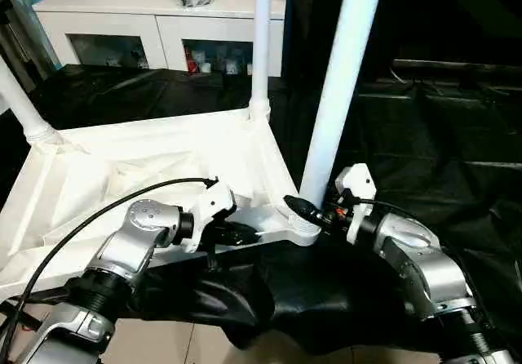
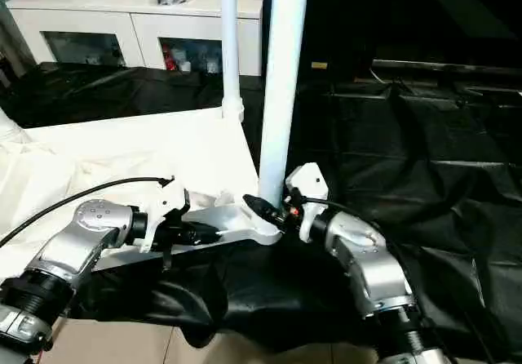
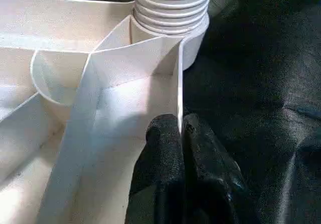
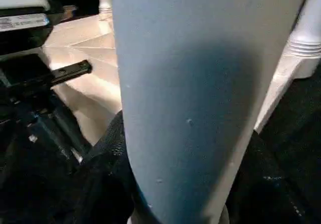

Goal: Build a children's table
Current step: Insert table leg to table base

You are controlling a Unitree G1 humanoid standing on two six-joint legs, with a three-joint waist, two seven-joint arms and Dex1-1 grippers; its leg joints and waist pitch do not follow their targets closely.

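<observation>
Tabletop: white plastic rectangular tabletop (image 1: 163, 156) lies ribbed underside up on black sheeting (image 1: 424, 135).
Legs: three white tubular legs stand in its corner sockets; nearest leg (image 1: 342, 78) leans slightly.
Left tool (image 3: 180, 128): closed, pinching the tabletop's thin rim near that socket.
Right tool (image 1: 303, 209): fingers clasp the nearest leg's base.
Behind: white cabinet (image 1: 163, 21).

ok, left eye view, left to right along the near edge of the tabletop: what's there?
left gripper pinching the tabletop edge → corner socket → near leg standing in it → right gripper at the leg's base
</observation>
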